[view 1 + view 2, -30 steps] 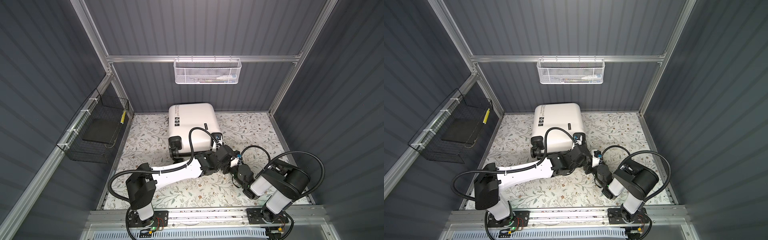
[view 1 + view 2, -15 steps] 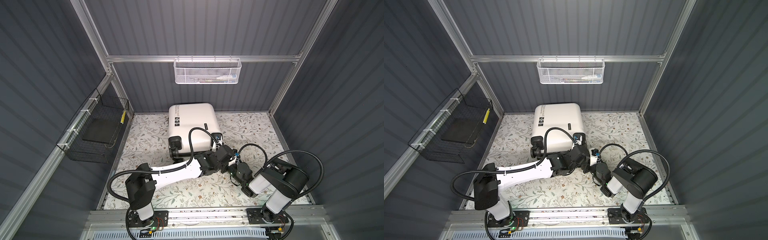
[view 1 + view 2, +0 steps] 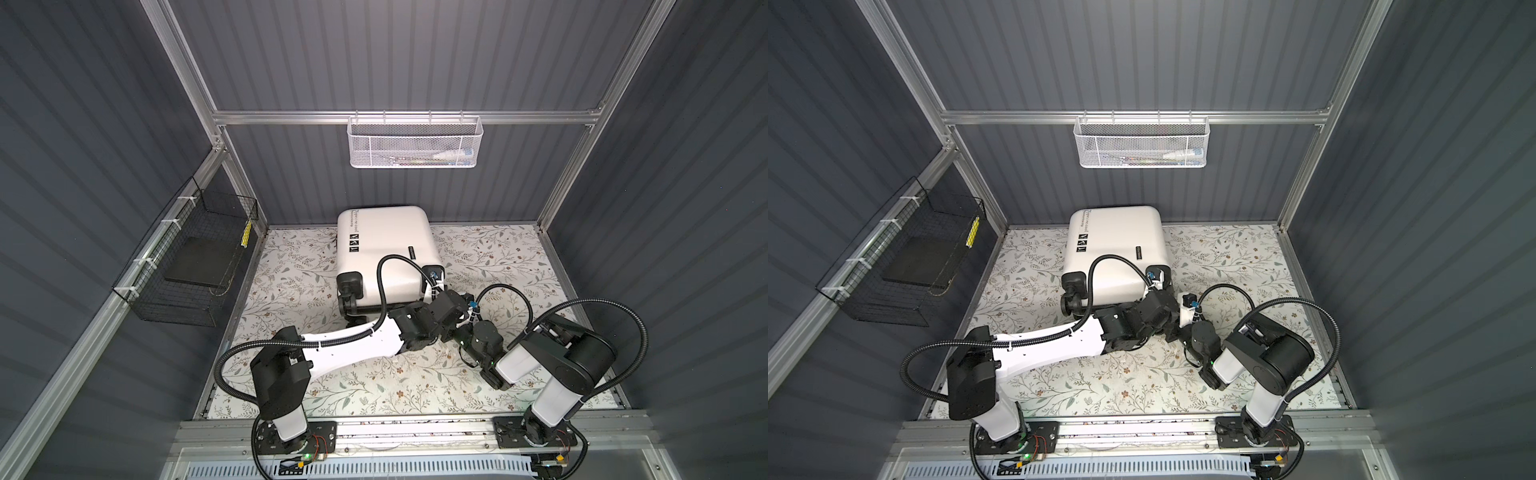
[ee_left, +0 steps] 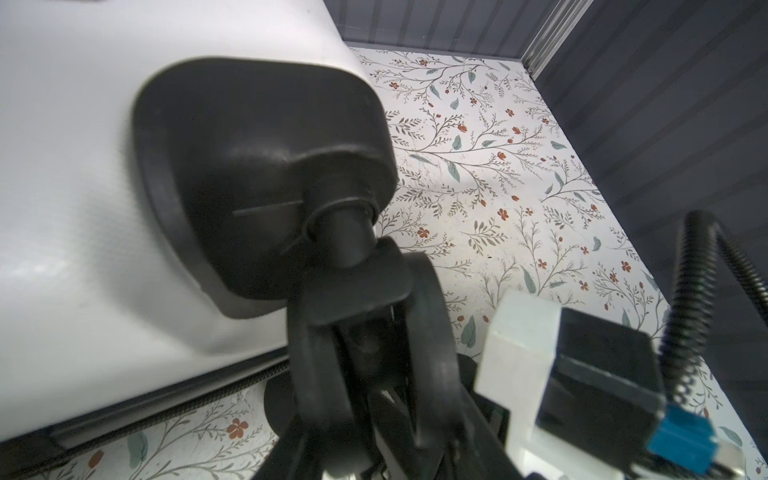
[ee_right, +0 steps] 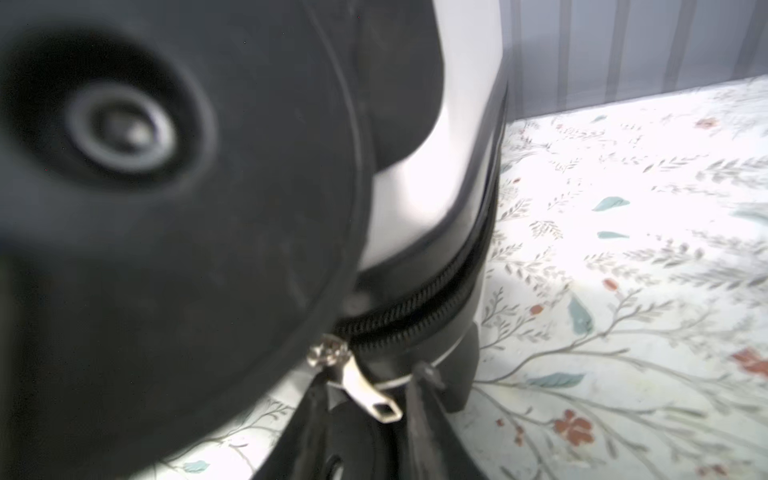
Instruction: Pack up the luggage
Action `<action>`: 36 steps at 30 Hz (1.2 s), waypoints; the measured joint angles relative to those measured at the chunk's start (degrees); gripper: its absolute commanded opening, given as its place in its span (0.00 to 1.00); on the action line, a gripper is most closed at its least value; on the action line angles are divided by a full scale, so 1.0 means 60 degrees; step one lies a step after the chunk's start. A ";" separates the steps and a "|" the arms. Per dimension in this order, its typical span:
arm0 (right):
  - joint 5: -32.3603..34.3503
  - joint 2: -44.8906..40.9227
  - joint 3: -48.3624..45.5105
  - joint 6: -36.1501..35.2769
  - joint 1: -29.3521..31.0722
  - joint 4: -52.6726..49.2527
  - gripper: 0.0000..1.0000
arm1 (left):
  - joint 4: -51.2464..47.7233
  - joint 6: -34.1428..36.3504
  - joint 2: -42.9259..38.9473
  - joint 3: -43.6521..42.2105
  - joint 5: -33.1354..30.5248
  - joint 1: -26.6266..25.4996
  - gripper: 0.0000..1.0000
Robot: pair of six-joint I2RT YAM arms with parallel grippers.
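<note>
Floral-patterned bench (image 3: 374, 386) is carrying the small white hard-shell suitcase (image 3: 386, 245), which is lying closed against the back wall. Since one second earlier, the right arm has been moving in toward its near right corner. The right fingers (image 5: 419, 415) are flanking the silver zipper pull tab (image 5: 365, 390), narrowly spread; whether they are pinching it cannot be told. The left fingers (image 4: 291, 449) are clamping the black caster wheel (image 4: 432, 332).

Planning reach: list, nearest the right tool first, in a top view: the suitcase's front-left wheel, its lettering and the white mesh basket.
1. Wheel, suitcase's front left corner.
2. Lettering, suitcase's far left edge.
3. White mesh basket, high on the back wall.
</note>
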 measured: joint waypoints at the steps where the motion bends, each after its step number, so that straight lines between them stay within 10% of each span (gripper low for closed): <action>1: -0.0033 0.0000 0.0000 0.0018 0.0000 -0.0022 0.21 | 0.0004 0.0000 0.0000 0.0000 0.0000 0.0000 0.00; 7: -0.0390 0.0124 0.0036 0.0160 0.0033 -0.0029 0.00 | 0.0004 0.0004 -0.0018 -0.0018 0.0004 0.0000 0.00; 17: -0.0441 0.0135 0.0033 0.0262 0.0036 0.0018 0.00 | 0.0036 0.0000 -0.0025 -0.0036 0.0004 0.0000 0.00; 21: -0.0415 0.0153 0.0033 0.0288 0.0033 0.0036 0.14 | 0.0036 0.0000 -0.0025 -0.0036 0.0004 0.0000 0.00; 36: -0.0313 0.0047 0.0022 0.0306 0.0047 -0.0084 0.00 | 0.0124 0.0000 -0.0025 -0.0069 0.0007 0.0000 0.00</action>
